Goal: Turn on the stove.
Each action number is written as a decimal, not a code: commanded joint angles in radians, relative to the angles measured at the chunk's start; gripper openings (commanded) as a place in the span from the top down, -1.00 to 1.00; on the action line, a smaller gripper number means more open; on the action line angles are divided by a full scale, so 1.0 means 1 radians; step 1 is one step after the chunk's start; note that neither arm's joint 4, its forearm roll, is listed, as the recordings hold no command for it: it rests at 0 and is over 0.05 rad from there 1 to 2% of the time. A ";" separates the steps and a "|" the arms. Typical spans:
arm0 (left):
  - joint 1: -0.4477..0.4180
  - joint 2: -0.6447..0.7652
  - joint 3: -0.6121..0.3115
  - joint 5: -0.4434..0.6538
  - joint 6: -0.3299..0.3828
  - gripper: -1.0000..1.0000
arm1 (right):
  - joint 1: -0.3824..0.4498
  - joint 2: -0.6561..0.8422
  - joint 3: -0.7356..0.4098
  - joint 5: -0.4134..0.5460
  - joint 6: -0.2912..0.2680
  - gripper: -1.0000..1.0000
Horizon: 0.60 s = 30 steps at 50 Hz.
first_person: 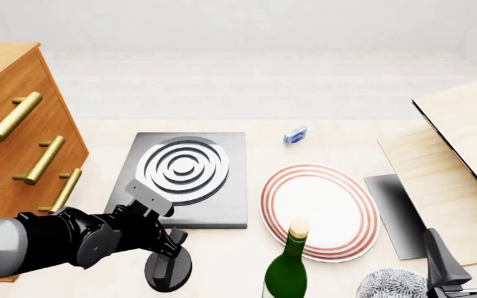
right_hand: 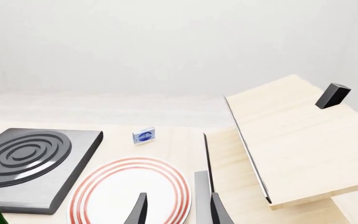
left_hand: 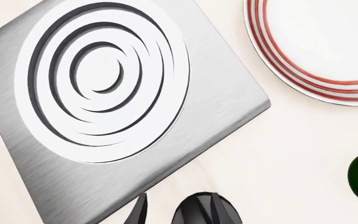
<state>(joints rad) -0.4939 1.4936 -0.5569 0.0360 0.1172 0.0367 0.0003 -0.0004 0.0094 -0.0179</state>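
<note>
Just off the stove's near edge, left fingers are open and empty; right fingers spread.

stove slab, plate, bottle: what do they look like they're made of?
Stove slab: looks like brushed metal, going by the fine streaked grain and grey sheen. Burner rings: matte white, material unclear. Plate: likely glazed ceramic, smooth white with red bands. Bottle: probably dark green glass, glossy, with a tan, cork-like top.
</note>
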 commanded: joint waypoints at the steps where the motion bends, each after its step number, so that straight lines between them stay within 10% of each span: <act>1: 0.021 0.051 0.010 -0.048 0.014 -1.00 | 0.003 0.000 0.000 0.002 -0.001 -1.00; 30: 0.098 -0.002 0.080 -0.069 0.071 -1.00 | 0.008 0.001 0.000 0.004 -0.002 -1.00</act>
<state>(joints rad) -0.4212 1.5106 -0.5188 -0.0311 0.1688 0.0429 0.0011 -0.0003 0.0124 -0.0197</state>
